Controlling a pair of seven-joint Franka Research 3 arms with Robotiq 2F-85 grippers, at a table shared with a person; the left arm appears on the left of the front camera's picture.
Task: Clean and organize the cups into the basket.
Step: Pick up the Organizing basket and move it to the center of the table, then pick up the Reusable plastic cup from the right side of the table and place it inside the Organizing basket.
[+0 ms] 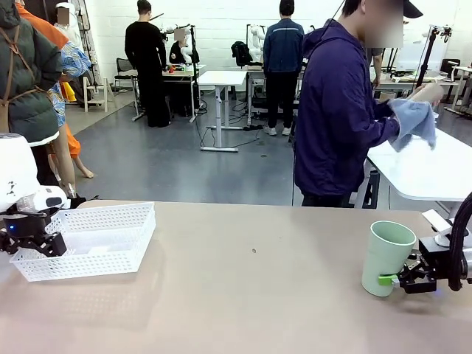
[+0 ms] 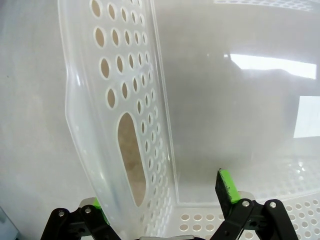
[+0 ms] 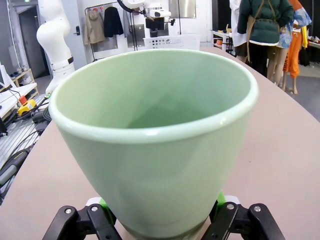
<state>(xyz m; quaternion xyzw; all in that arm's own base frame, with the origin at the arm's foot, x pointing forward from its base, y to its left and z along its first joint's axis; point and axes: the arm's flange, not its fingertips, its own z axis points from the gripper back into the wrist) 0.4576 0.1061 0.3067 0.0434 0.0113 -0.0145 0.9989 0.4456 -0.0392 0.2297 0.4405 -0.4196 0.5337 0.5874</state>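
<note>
Mint cup [image 1: 387,257] is standing upright on the counter [image 1: 243,295] at the robot's right side. Its mouth is facing up and its long axis is vertical, with the wide rim on top tapering to a narrower foot.

The right gripper [image 1: 394,279] is sitting low at that foot. Its fingers [image 3: 102,209] are flanking the base on both sides; I cannot tell whether they are pressing or only lying beside the wall.

Handling (judgement): the cup is looking stiff, smooth and fairly weighty, probably breakable if tipped. The taper is inviting slip, and a low hold is leaving it top-heavy, so a grasp across the mid-body seems safer.

The basket [image 1: 110,220] is resting at the robot's left, well apart from the cup. Its open side is up and its long side is running roughly across the counter. The left gripper [image 1: 50,243] is straddling its end wall with fingers [image 2: 227,186] apart, not clamping. Judged light and flexible, it is likely to slide if nudged.

At the far side a person is holding a blue cloth [image 1: 414,122].
</note>
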